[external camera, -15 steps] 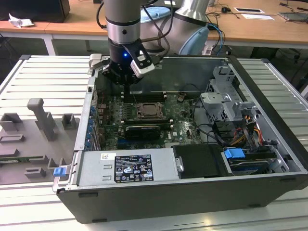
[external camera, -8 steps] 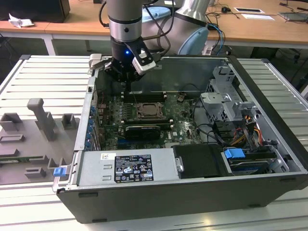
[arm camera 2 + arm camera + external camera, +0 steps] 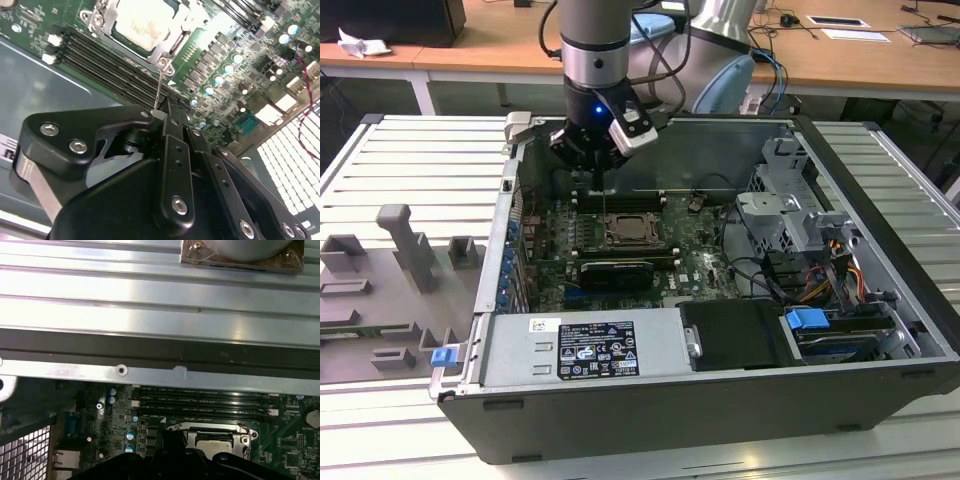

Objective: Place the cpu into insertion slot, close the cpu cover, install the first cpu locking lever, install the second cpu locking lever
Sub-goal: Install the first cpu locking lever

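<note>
In the exterior view the gripper [image 3: 597,168] hangs inside the open computer case [image 3: 880,300], just above the insertion slot [image 3: 626,232]. Its jaws stand closed beside a thin locking lever [image 3: 158,87]. The cpu [image 3: 145,20] sits seated under the cpu cover [image 3: 162,47].

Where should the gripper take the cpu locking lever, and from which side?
At its free end, from above: the locking lever is a thin wire standing up from the insertion slot's corner, so pinch across it. The gripper is shut beside it.
</note>
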You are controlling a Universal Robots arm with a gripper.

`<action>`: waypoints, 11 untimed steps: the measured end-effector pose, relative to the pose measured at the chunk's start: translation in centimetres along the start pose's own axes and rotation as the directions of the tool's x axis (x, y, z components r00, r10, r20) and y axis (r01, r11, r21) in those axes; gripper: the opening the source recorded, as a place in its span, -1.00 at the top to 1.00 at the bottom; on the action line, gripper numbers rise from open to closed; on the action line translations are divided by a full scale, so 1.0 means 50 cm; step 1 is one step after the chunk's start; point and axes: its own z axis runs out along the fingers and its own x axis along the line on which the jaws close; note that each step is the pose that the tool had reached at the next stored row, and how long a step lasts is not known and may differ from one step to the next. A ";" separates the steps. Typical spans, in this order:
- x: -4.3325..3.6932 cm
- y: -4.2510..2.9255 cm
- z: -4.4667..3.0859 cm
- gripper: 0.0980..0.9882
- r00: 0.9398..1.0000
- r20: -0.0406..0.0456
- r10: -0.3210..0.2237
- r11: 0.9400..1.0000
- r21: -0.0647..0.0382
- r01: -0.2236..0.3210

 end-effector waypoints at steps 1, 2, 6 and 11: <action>-0.005 0.000 0.001 0.98 1.000 0.000 0.000 1.000 0.000 0.000; -0.010 -0.001 0.002 0.98 1.000 0.000 0.000 1.000 0.000 0.000; -0.046 -0.003 0.008 0.98 1.000 0.000 0.000 1.000 0.000 0.000; -0.078 -0.006 0.013 0.98 1.000 0.001 0.000 1.000 -0.017 0.000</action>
